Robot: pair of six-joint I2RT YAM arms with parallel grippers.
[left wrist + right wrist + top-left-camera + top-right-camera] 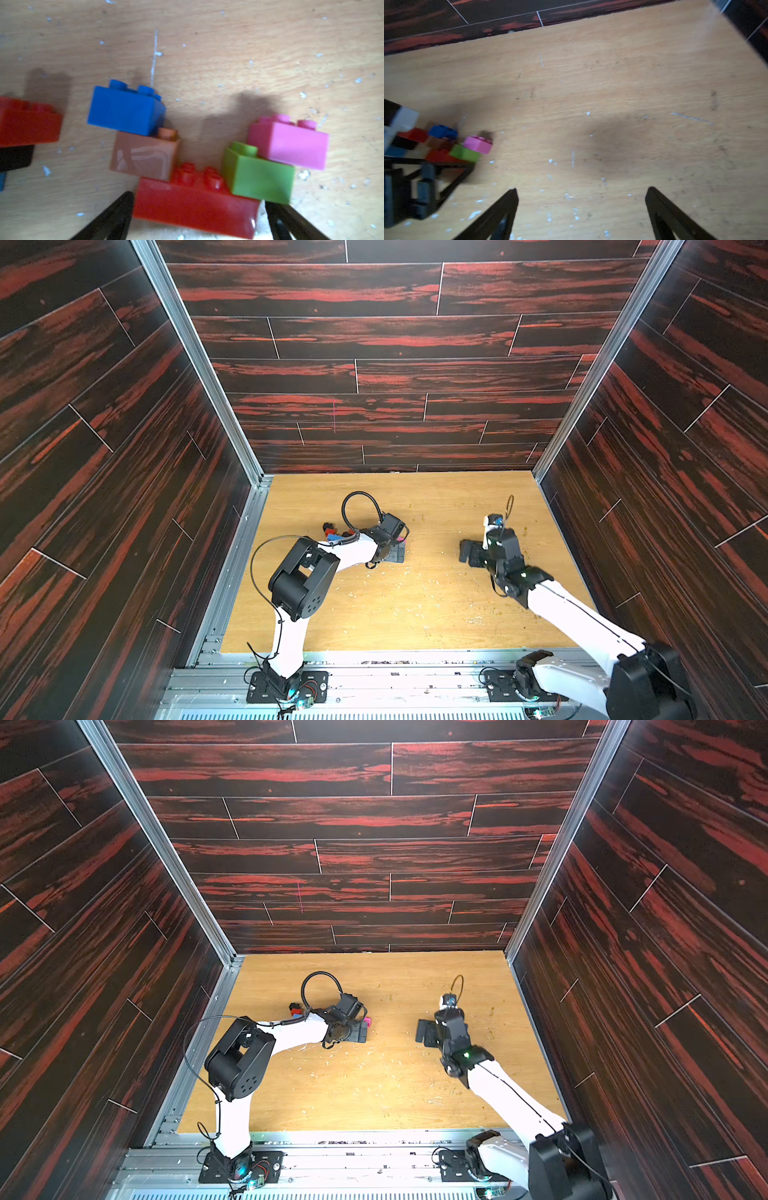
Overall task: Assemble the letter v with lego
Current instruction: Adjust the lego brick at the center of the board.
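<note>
Beside lego (195,207), seemingly ample tabletop (612,104).

Lego (187,207) blocks the left pincer (198,199); the right pincer (581,189) faces bare table (612,99).

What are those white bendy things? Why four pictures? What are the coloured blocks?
Those are a robot's left arm and right arm, white and black, each ending in a two-fingered gripper. Two pictures look down from above; two come from cameras on the wrists. On the wooden table sit studded plastic bricks: a long red brick, with a small orange-brown brick and a blue brick stepping off one end, a green brick and a pink brick off the other, like a V. The left gripper is open, its fingers either side of the long red brick. The right gripper is open, holding nothing.
</note>
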